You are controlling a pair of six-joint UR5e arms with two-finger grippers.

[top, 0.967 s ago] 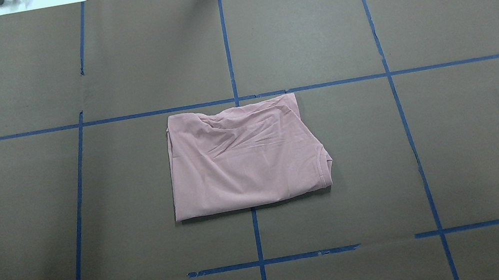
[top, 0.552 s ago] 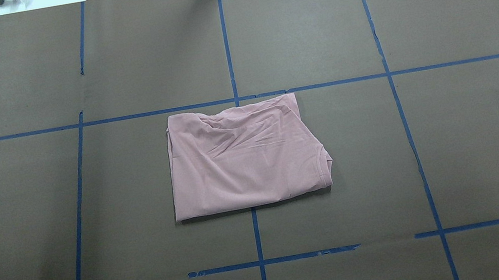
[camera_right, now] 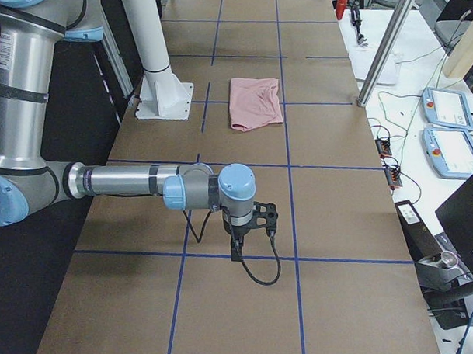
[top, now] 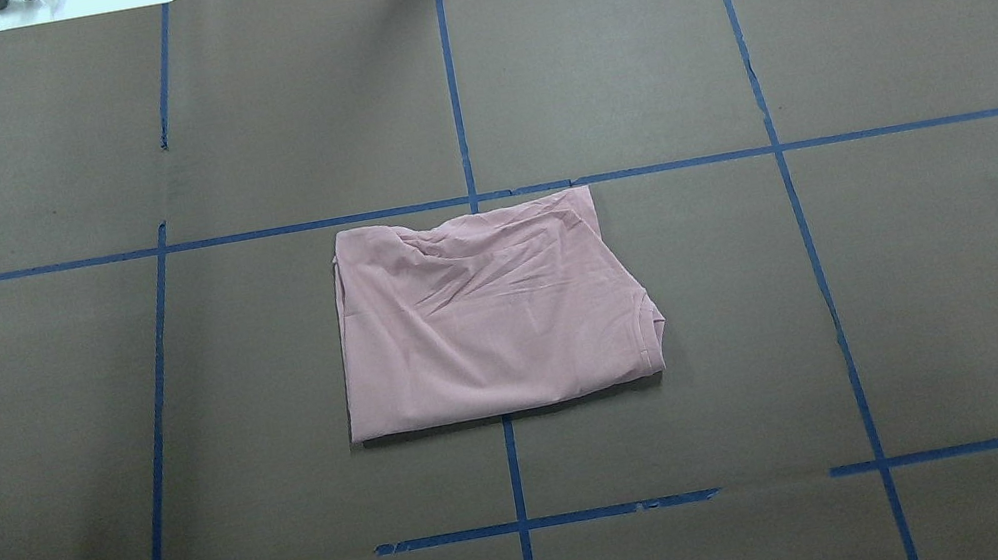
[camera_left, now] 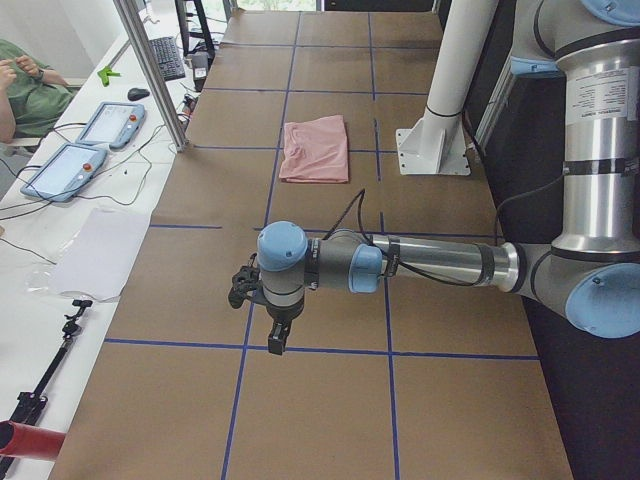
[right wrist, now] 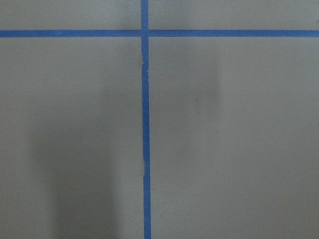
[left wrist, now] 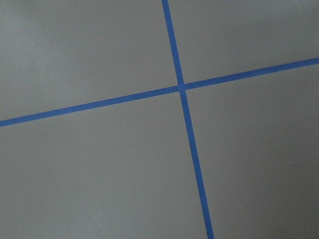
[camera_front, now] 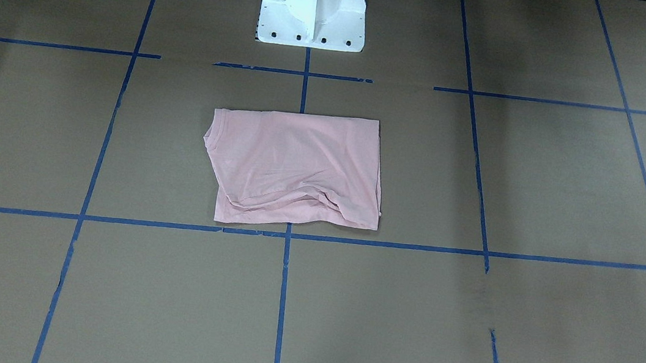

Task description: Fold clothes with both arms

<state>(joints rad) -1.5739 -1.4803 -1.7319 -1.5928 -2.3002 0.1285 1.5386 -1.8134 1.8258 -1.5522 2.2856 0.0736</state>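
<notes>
We saw the paper-covered table (top: pixel 968 293), our left arm (camera_left: pixel 440 262) and right arm (camera_right: pixel 120 181) stretched low over its opposite ends, and the folded pink T-shirt (top: pixel 486 323) lying mid-table, well apart from both. Both the left gripper (camera_left: pixel 273 338) and right gripper (camera_right: pixel 237 251) were holding nothing, but whether either was open, we could not tell.

Left claw (camera_left: pixel 276 338) and right claw (camera_right: pixel 237 251) are empty, but too small to judge whether open.

Even, soft overhead light; sharp pictures, faint shadows, no glare.
</notes>
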